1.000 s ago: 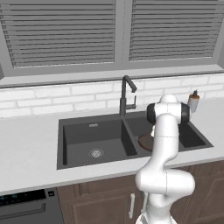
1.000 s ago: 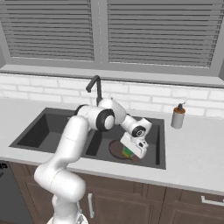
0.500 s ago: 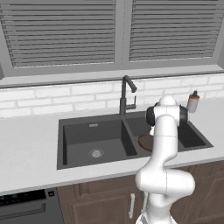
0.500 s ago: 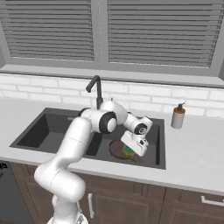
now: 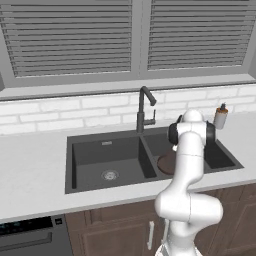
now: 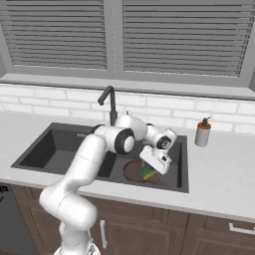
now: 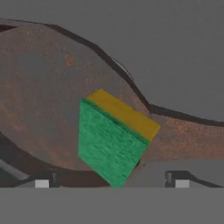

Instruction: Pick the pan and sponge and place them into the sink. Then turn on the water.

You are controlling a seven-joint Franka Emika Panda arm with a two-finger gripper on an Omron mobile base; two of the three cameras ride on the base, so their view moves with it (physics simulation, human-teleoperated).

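Observation:
The dark brown pan (image 6: 133, 171) lies in the right basin of the dark grey sink (image 6: 55, 149); it shows beside the arm (image 5: 165, 164) and close up (image 7: 39, 100). The green and yellow sponge (image 7: 113, 140) rests tilted inside the pan, also seen from the right base (image 6: 147, 173). My gripper (image 7: 109, 181) hangs just above it, open, the fingertips (image 7: 42, 183) standing well clear of the sponge on both sides; its white hand reaches into the basin (image 6: 149, 170). No water runs from the faucet (image 5: 142, 111).
The tall dark faucet (image 6: 110, 102) rises behind the divider between the basins. A soap bottle (image 6: 201, 133) stands on the counter to the right of the sink (image 5: 220, 116). The left basin (image 5: 100, 160) holds only its drain.
The jaws have spread wide and let go of the sponge, which now lies in the pan. The arm has hardly moved.

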